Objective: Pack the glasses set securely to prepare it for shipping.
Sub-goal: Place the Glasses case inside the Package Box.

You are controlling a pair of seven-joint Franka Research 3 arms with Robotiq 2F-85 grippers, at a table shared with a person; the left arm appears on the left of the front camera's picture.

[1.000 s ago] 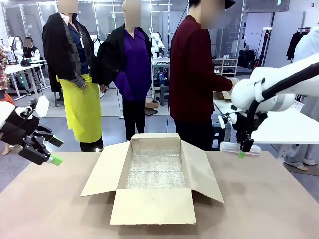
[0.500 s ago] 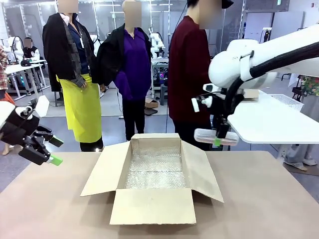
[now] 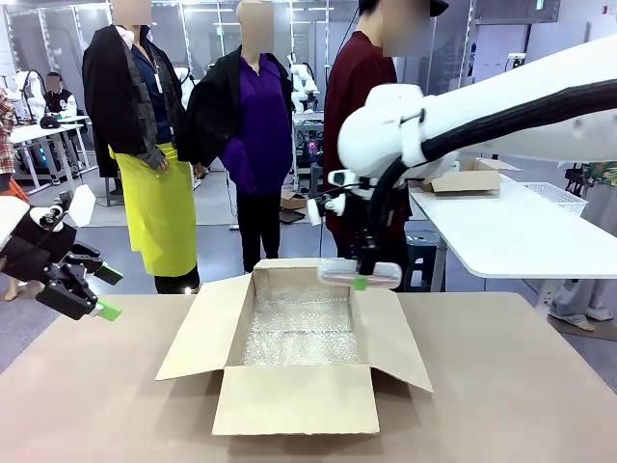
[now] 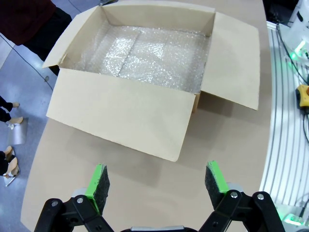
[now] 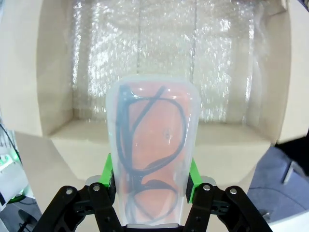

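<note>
a: right gripper (image 5: 150, 174) is clamped on the pink case (image 5: 152, 140), with the box (image 5: 58, 140) and its bubble wrap (image 5: 159, 48) just below and ahead of the fingers. left gripper (image 4: 158, 180) hangs wide open, empty.
b: it's close to the rim tho. letting go up here could clip the wall or bounce it out.

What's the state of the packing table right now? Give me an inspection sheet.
Surface: brown table carrying an open cardboard box.
Job's things: pink glasses case held above the box's far side; bubble wrap lines the box.
Clutter: nothing seen.
Grippers: right gripper shut on the case; left gripper open, holding nothing, off to the box's side.
Cables: black cable sleeve along the right arm.
Surroundings: person in a dark red top across the table; white side table beyond.
</note>
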